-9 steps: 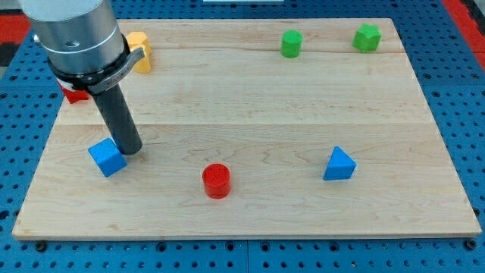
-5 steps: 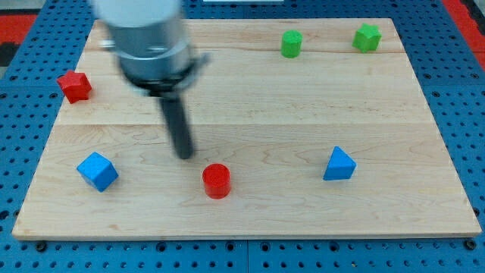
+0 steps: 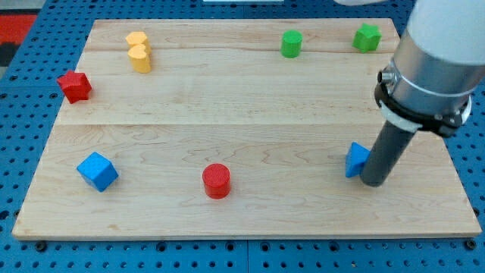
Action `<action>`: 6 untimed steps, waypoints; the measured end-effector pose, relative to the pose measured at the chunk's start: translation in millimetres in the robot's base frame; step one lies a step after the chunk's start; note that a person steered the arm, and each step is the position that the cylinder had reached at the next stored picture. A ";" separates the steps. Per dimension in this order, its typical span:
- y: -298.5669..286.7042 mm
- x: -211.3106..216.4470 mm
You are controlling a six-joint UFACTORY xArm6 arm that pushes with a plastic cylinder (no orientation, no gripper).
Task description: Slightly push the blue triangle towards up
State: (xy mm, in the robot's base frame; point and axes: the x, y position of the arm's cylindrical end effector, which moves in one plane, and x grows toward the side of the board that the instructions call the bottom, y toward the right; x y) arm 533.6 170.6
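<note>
The blue triangle [image 3: 355, 159] lies at the lower right of the wooden board [image 3: 250, 114]. The dark rod hides its right part. My tip [image 3: 373, 182] rests on the board, touching the triangle's lower right side.
A blue cube [image 3: 97, 171] sits at the lower left and a red cylinder [image 3: 216, 180] at the lower middle. A red block [image 3: 74, 86] is at the left edge, a yellow block [image 3: 139, 51] at the upper left. A green cylinder [image 3: 291, 43] and green block [image 3: 367, 36] are along the top.
The rod has swept from beside the blue cube at the left across the board to the blue triangle at the right. The triangle has shifted slightly right and up. The cube was nudged left earlier.
</note>
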 end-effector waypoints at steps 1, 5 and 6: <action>-14.2 -7.1; -7.0 2.7; 9.9 20.9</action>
